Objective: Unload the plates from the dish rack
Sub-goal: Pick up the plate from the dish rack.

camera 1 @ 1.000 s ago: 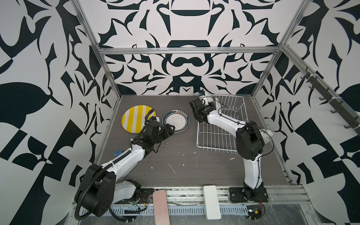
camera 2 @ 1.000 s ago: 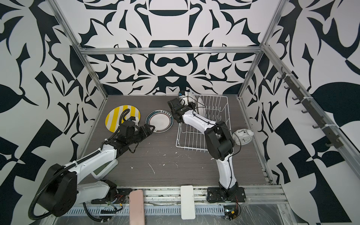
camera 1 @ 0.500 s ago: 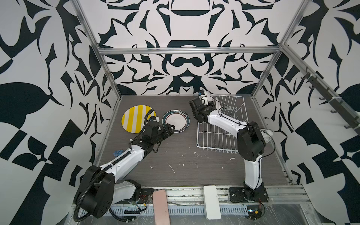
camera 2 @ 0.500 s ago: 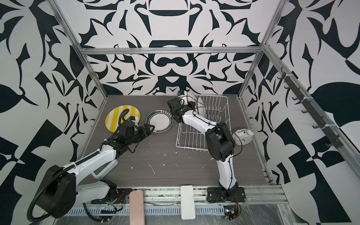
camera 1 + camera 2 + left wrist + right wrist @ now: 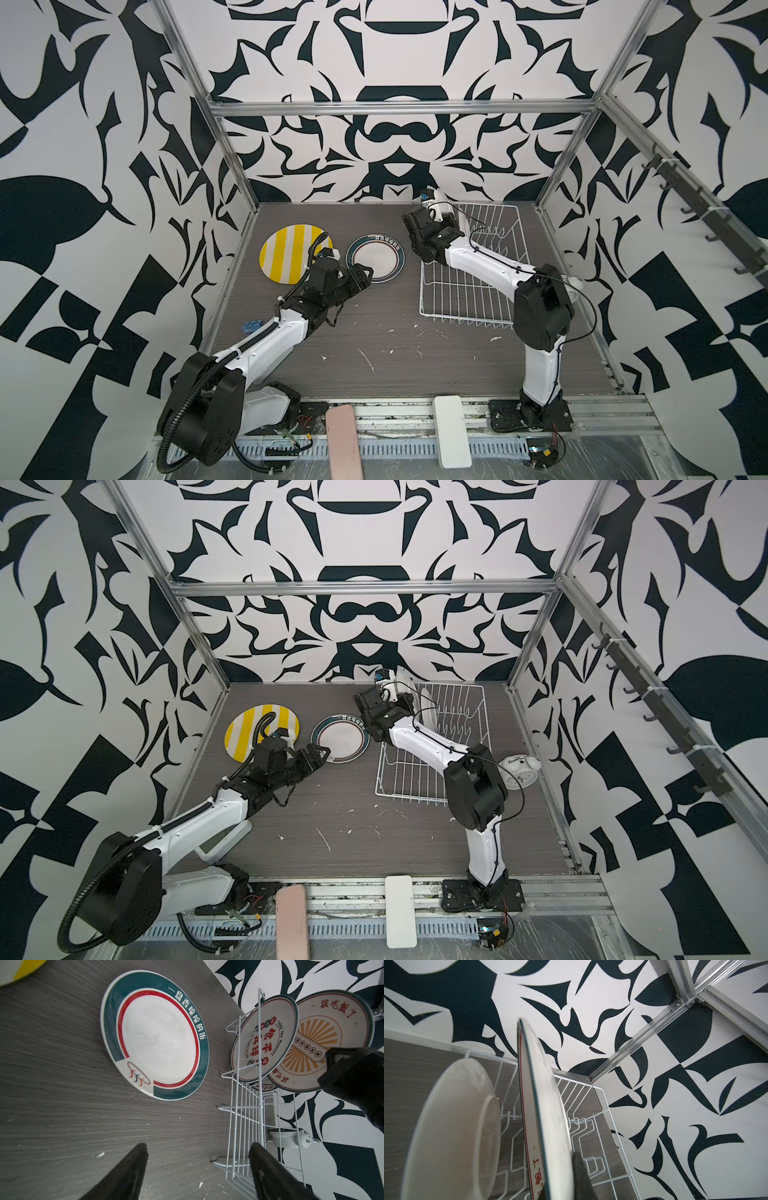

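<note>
Progress: two of five plates are out. The striped plate (image 5: 291, 259) and the green-rimmed plate (image 5: 376, 257) lie flat on the table (image 5: 395, 332), left of the dish rack (image 5: 457, 291).

Remaining, at the rack's far-left corner:
- red-lettered plate (image 5: 264, 1043), upright
- third plate (image 5: 264, 1087), mostly hidden
- sunburst plate (image 5: 324, 1028), its rim pinched by the right tool (image 5: 440, 216); unclear whether it has cleared the tines

Left tool (image 5: 198, 1147): spread, empty, near the green-rimmed plate.

White walls (image 5: 395, 54) have big black shapes. The table (image 5: 415, 365) is gray wood. Shiny metal bars (image 5: 399, 107) line the corners.
</note>
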Controlling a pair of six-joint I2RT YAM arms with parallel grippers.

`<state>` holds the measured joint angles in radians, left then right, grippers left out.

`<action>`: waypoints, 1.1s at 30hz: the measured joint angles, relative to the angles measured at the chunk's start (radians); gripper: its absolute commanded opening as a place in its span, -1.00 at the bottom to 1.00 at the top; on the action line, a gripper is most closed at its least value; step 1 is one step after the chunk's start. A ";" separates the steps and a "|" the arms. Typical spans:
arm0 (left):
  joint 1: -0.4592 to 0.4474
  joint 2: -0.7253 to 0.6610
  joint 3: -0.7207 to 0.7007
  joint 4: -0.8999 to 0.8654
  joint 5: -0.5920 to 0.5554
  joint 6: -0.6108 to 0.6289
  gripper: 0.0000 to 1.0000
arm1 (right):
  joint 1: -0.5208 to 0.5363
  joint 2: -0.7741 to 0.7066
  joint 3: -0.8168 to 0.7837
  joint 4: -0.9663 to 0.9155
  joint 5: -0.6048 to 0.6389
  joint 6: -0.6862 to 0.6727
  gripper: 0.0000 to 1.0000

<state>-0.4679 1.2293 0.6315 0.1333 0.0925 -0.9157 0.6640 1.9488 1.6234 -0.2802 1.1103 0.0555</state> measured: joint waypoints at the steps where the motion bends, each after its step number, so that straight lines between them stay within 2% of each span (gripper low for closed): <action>1: 0.000 0.000 0.000 0.000 0.000 0.000 0.64 | 0.003 -0.002 0.000 0.004 -0.003 0.000 -0.81; 14: 0.000 0.000 0.000 0.000 0.000 0.000 0.64 | 0.020 -0.020 -0.028 0.037 -0.017 -0.030 -0.86; 28: 0.000 -0.002 0.000 0.003 0.000 0.000 0.64 | 0.058 -0.156 -0.105 0.177 -0.003 -0.132 -0.92; 33: 0.000 -0.009 -0.002 0.005 0.003 -0.001 0.64 | 0.072 -0.203 -0.157 0.241 -0.002 -0.166 -1.00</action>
<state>-0.4679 1.2201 0.6296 0.1387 0.0956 -0.9169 0.7361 1.7454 1.4666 -0.0395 1.1080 -0.1108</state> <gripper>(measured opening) 0.820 0.112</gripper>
